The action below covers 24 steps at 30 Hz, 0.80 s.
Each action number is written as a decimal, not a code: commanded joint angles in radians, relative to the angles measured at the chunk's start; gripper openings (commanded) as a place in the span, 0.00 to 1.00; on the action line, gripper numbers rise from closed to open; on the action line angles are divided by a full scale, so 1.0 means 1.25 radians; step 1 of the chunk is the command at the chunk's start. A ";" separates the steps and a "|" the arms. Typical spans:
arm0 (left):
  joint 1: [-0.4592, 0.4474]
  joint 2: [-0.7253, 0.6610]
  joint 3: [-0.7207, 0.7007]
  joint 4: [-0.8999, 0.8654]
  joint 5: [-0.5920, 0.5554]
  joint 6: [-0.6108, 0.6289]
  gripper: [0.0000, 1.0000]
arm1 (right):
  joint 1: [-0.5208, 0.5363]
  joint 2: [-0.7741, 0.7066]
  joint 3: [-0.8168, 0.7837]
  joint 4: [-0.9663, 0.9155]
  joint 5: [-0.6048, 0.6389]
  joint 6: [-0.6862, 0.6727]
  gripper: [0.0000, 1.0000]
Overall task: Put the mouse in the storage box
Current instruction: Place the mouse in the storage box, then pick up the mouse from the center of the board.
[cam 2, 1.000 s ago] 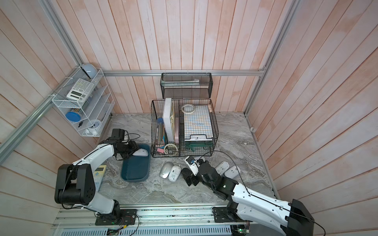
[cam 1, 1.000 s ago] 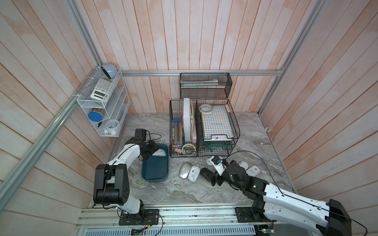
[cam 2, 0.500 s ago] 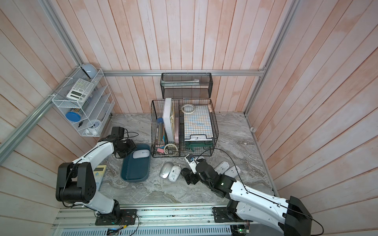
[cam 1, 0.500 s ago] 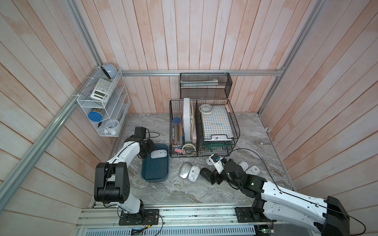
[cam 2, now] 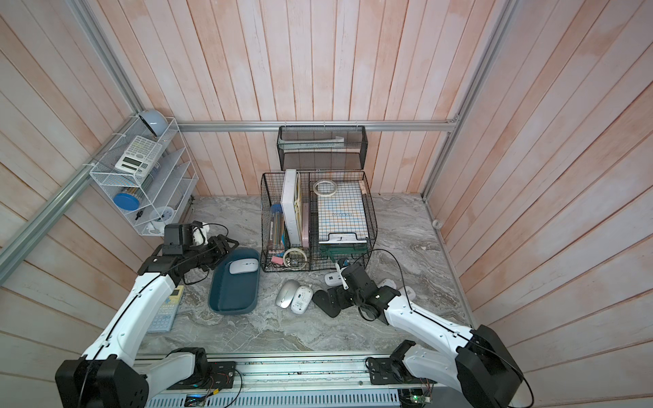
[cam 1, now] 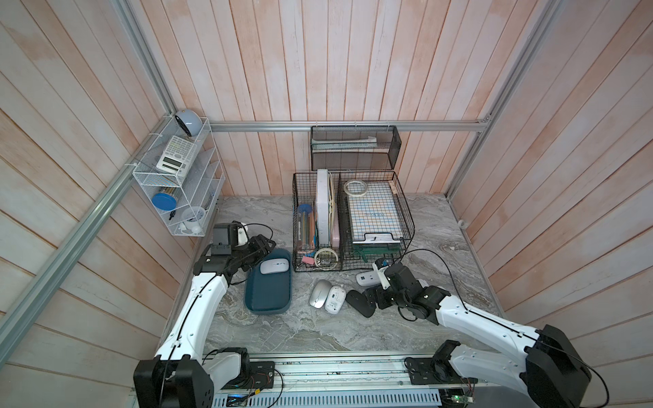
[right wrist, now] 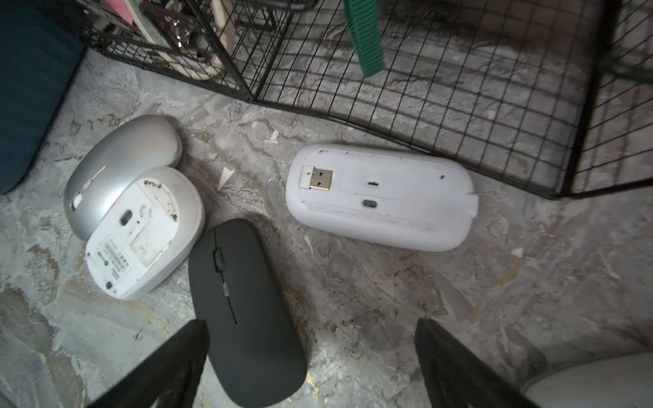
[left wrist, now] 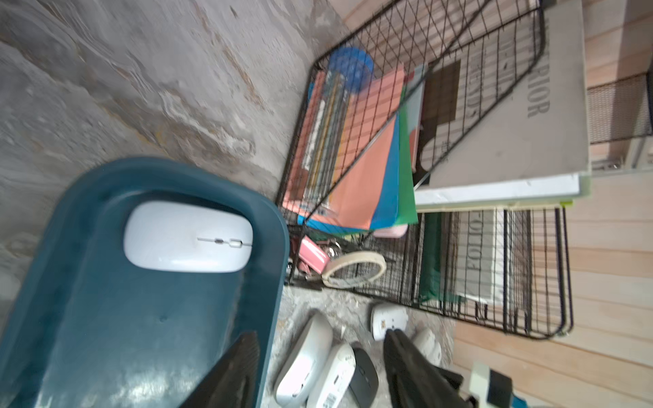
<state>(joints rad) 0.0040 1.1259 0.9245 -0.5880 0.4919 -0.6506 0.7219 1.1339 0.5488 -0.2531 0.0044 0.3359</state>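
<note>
The black mouse (right wrist: pixel 243 311) lies right side up on the table (right wrist: pixel 388 300), well apart from the box (cam 1: pixel 268 311), and just beside an overturned white mouse (right wrist: pixel 145 233) and a silver mouse (right wrist: pixel 120 169). I judge it light and stiff, a low plastic shell with smooth rounded sides, so it can slip upward out of a grip. The best hold seems to be across the two long sides near the middle, with the fingers low at the table.

The right gripper (right wrist: pixel 311 328) hangs over its rear end with the jaws fully apart and nothing in them. The mouse sits close to one finger, not centred. The fingers are still a little way above the table.

Another overturned mouse (right wrist: pixel 381 197) lies near the basket (right wrist: pixel 424 88).

One white mouse (left wrist: pixel 187 236) is already inside the box, at its far end. The left gripper (left wrist: pixel 319 339) is beside that end, jaws about half apart and empty.
</note>
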 commanded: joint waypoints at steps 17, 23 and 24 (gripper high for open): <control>0.004 -0.168 -0.088 -0.061 0.014 0.019 0.79 | 0.067 0.201 0.101 -0.073 -0.083 -0.089 0.94; 0.005 -0.166 -0.096 -0.057 0.002 0.022 0.80 | 0.095 0.261 0.138 -0.096 -0.033 -0.089 0.88; 0.004 -0.166 -0.096 -0.057 -0.001 0.022 0.80 | 0.103 0.272 0.148 -0.106 -0.027 -0.092 0.87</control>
<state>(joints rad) 0.0048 0.9310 0.8146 -0.6598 0.5156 -0.6361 0.8284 1.4437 0.6926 -0.3286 -0.0757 0.2367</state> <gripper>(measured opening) 0.800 0.876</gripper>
